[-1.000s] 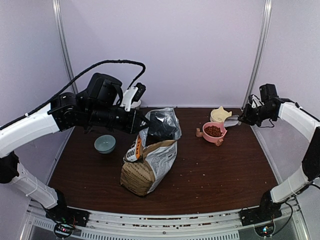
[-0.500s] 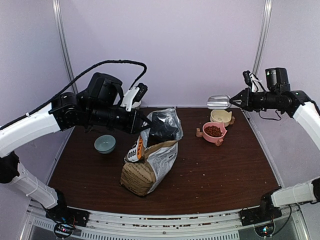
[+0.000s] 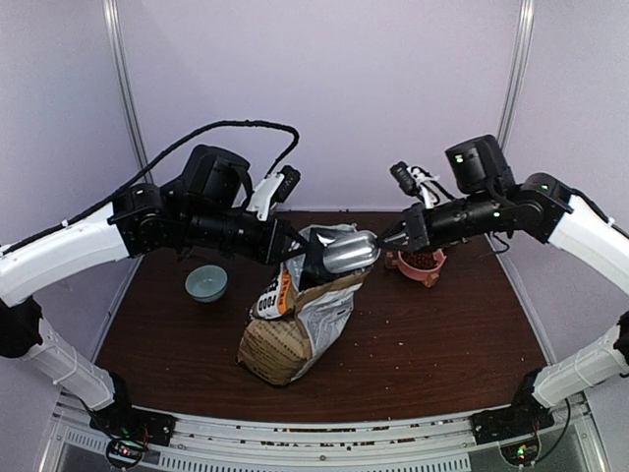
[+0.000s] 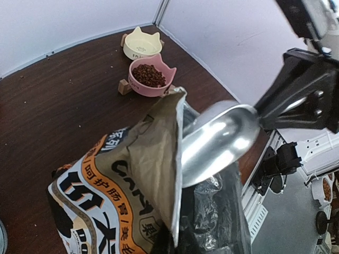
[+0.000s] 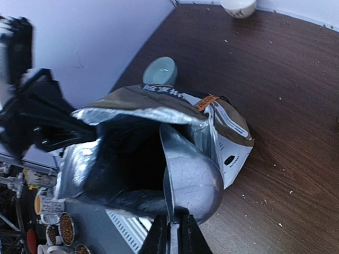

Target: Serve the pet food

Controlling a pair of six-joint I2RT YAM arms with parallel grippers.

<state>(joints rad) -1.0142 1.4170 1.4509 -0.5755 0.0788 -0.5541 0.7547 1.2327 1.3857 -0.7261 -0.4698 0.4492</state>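
Note:
The brown kraft bag (image 3: pixel 293 329) stands mid-table with its foil-lined mouth held open. My left gripper (image 3: pixel 297 258) is shut on the bag's upper rim (image 4: pixel 177 174); its fingertips are hidden behind the rim. My right gripper (image 3: pixel 401 239) is shut on the handle of a shiny metal scoop (image 3: pixel 346 253), whose bowl sits at the bag's mouth (image 5: pixel 132 159). The scoop (image 5: pixel 192 180) looks empty in the left wrist view (image 4: pixel 217 140). Kibble fills the pink cat-ear bowl (image 3: pixel 421 262) (image 4: pixel 150 75). The bag's inside is dark, so no kibble shows there.
A cream cat-ear bowl (image 4: pixel 140 43) stands empty behind the pink one. A teal bowl (image 3: pixel 206 283) (image 5: pixel 160 70) sits left of the bag. A white bowl (image 5: pixel 238 6) stands at the far back. Loose crumbs dot the brown table (image 3: pixel 442 334).
My right arm swung left from beside the bowls, carrying the scoop up and over to the bag's mouth. My left gripper kept its hold on the bag's rim.

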